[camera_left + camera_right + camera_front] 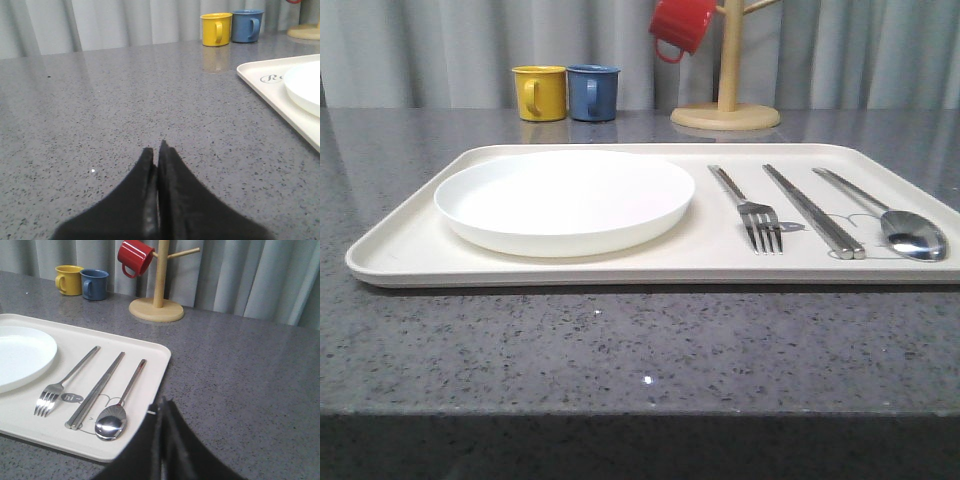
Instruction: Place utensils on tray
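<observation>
The cream tray (410, 245) lies across the middle of the grey table. On its left half sits the white plate (565, 198). To the right lie the fork (750, 209), the chopsticks (812, 210) and the spoon (900, 227), side by side. In the right wrist view the same fork (62, 382), chopsticks (96, 390) and spoon (120, 407) rest on the tray (150, 347), and my right gripper (162, 402) is shut and empty over the table just off the tray's right edge. My left gripper (156, 149) is shut and empty over bare table, left of the tray (260, 75).
A yellow mug (540, 92) and a blue mug (592, 92) stand at the back of the table. A wooden mug tree (726, 110) with a red mug (680, 25) hanging on it stands behind the tray. A grey curtain closes off the back.
</observation>
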You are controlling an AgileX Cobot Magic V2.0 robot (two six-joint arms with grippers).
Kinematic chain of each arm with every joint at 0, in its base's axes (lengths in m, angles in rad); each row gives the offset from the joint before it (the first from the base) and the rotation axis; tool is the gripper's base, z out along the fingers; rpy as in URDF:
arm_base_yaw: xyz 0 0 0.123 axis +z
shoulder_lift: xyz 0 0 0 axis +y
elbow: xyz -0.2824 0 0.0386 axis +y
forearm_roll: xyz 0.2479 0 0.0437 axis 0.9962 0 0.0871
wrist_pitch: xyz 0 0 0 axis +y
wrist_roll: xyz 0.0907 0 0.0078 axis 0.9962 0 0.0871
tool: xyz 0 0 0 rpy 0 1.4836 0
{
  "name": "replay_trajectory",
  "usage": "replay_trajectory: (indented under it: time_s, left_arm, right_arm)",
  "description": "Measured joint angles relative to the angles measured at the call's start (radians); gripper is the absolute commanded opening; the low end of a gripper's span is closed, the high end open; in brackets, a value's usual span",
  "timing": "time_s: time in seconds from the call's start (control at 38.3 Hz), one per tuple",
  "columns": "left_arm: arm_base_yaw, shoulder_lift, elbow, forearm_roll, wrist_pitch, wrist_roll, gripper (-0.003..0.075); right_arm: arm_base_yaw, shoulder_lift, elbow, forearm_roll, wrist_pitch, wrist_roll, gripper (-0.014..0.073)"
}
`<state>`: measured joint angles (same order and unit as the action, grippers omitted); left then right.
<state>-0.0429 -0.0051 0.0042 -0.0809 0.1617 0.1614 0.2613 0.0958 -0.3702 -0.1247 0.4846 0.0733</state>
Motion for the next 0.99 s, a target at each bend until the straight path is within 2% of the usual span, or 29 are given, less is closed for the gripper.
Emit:
replay_trajectory:
  time_s: [0.13, 0.24, 0.39, 0.99]
  left_arm:
    - [0.000, 0.000, 0.000, 0.000, 0.000, 0.000, -0.0018]
    - [0.000, 0.000, 0.000, 0.000, 0.000, 0.000, -0.0018]
    - [0.000, 0.000, 0.000, 0.000, -0.002, 0.000, -0.0018]
    - [0.000, 0.000, 0.000, 0.000, -0.002, 0.000, -0.0018]
  right_arm:
    - [-0.046, -0.007, 0.078, -0.015, -0.113, 0.000, -0.0070]
    - [-0.178, -0.028, 0.218, 0.014, -0.210, 0.000, -0.0070]
    - [-0.306, -0.103, 0.377, 0.057, -0.230, -0.009, -0.0070]
    - [-0.315, -0.105, 0.398, 0.074, -0.246, -0.010, -0.0070]
